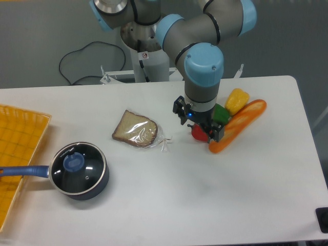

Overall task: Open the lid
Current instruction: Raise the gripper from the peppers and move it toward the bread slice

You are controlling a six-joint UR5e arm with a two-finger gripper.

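Note:
The lid (pixel 78 168), clear glass with a metal rim and a blue knob (pixel 74 162) at centre, rests on the dark blue saucepan (pixel 97 183) at the table's front left. The pan's long blue handle (pixel 23 171) points left. My gripper (pixel 200 128) hangs far to the right of the lid, above the middle of the table, pointing down beside a red pepper. Its fingers show in this high view, and they are wide open. Nothing shows between them.
A wrapped slice of bread (pixel 136 129) lies between gripper and pan. Red (pixel 198 134), green (pixel 222 113) and yellow (pixel 237 99) peppers and an orange baguette (pixel 238 125) cluster right of the gripper. A yellow tray (pixel 15 148) sits at the left edge.

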